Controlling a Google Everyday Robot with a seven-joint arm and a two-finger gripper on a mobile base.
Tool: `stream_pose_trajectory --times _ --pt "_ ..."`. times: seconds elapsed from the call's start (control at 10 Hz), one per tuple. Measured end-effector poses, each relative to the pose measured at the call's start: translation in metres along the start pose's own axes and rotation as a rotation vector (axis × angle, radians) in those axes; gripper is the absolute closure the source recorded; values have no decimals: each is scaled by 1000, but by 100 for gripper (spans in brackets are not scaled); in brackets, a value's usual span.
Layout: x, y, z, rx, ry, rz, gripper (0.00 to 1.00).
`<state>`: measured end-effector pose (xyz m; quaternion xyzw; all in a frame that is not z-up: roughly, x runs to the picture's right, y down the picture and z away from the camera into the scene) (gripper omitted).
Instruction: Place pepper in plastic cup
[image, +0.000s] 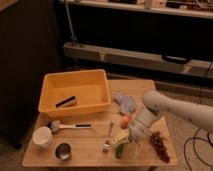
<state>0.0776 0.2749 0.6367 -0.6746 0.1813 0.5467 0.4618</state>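
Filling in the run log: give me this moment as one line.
gripper: low over table's front right edge | pepper: at gripper tip | plastic cup: at table's far left | pepper in cup: not yet

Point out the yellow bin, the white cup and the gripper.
yellow bin (49, 80), camera view, on its left rim.
white cup (43, 136), camera view, middle of its top.
gripper (125, 143), camera view, low at the table's front edge, between the fingertips.

The wooden counter (95, 142) carries an orange bin (75, 91), a brush (67, 126), a white cup (42, 136), a metal cup (63, 151), a fork (108, 136), a crumpled cloth (125, 103), grapes (159, 144); the gripper (124, 145) hovers low over its front edge.
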Motion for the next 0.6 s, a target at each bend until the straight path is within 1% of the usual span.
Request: stream_pose_trajectory --times 0.3,0.5,0.6 --pt "1 -1 0 -2 -2 1 20" --pt "13 -19 -10 -38 -48 40 20" --pt "18 -25 -13 -49 -62 52 20"
